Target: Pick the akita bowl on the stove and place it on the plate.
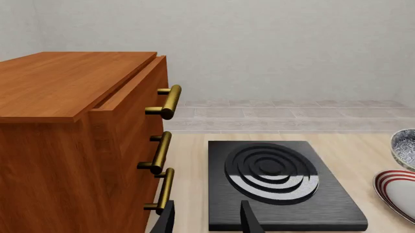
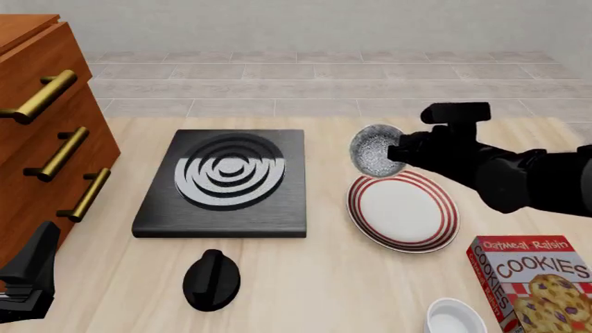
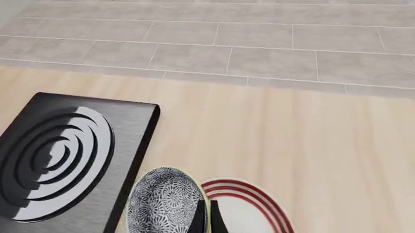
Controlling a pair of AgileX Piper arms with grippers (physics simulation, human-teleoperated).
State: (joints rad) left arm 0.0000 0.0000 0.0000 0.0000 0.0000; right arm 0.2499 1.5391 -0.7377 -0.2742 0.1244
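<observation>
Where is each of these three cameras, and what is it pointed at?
Front view: fixed above and behind, looking down the table; the right gripper holds the akita bowl by the plate.
Left wrist view: behind the left gripper, facing the stove and the dresser.
Right wrist view: behind its fingers, on the bowl.
All show the stove.

Simulated room: table, cabinet, tiled floor and plain wall.

A pale wood table is seen, with a reddish-brown wooden cabinet set at its left edge; three brass handles are fitted to the cabinet's drawers. Beyond the table, grey-beige floor tiles are laid up to a plain off-white wall. Even, soft light is cast.
</observation>
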